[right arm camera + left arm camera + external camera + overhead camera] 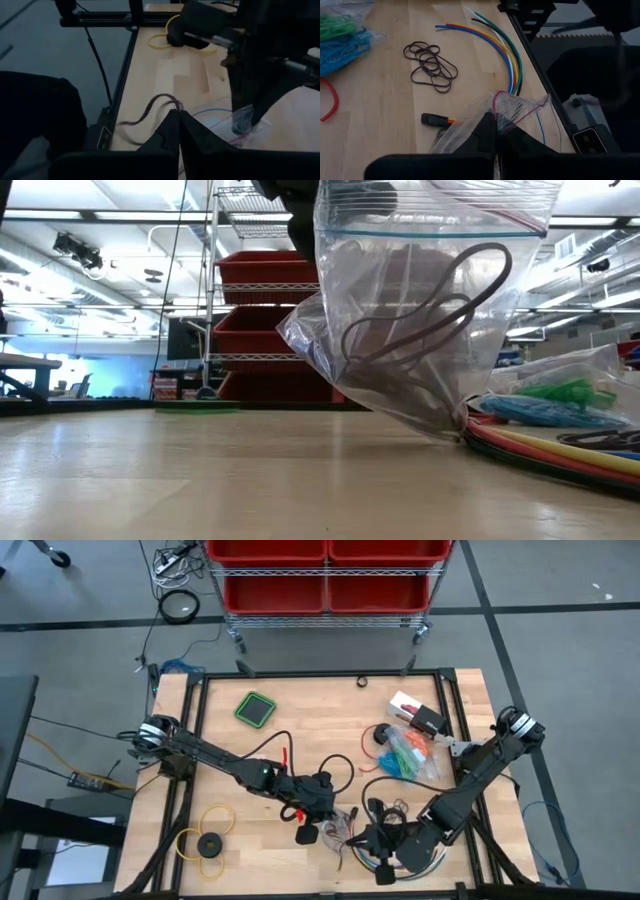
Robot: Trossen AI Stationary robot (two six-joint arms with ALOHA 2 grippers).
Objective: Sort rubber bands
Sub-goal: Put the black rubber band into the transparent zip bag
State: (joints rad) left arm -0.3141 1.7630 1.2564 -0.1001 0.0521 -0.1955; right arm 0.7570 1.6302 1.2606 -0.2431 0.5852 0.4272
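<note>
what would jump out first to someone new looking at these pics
The clear plastic bag fills the low view, hanging above the table with dark rubber bands inside. Both arms meet at the table's near edge: the left gripper is shut on the bag's top, the right gripper shut beside it. A loose dark purple bunch lies by curved coloured cables.

A grey concrete floor [90, 600] is spreading around the wooden table [300, 700], with dark seam lines running across it. Beyond the table's far edge, a wire shelving cart [325, 585] on casters is carrying red bins [262, 275] on at least 2 levels. Cables [175, 565] are lying on the floor beside it. Ceiling lights [150, 195] are glowing overhead.
</note>
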